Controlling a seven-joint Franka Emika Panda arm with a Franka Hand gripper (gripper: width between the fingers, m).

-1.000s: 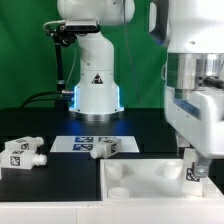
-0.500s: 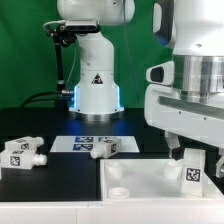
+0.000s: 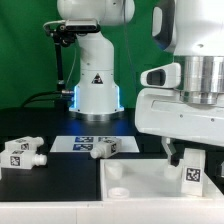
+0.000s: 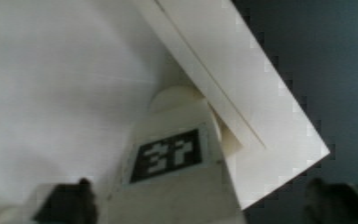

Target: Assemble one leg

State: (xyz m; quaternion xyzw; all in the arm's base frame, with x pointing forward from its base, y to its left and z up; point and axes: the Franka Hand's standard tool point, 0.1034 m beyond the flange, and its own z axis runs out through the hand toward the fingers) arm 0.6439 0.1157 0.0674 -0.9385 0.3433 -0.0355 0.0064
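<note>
Beneath the gripper [image 3: 191, 168], one leg [image 3: 192, 174] stands upright between the open fingers on the white panel [image 3: 135, 180]. Three more legs [image 3: 22, 153] are seen lying apart on the table [image 3: 45, 185].

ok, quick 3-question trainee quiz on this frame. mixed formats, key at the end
1. True or false: the tool hangs over the large white panel with a tagged leg between its fingers.
2. Not counting that one, how many loose legs lie in the exterior view, and on which side of it?
3. Multiple choice: the marker board lies
A. on top of the panel
B. on the table in front of the robot base
C. in the tool

Key
1. True; the wrist view shows the leg standing against the panel.
2. Three: two at the exterior view's far left, one nearer the middle.
3. B
</note>
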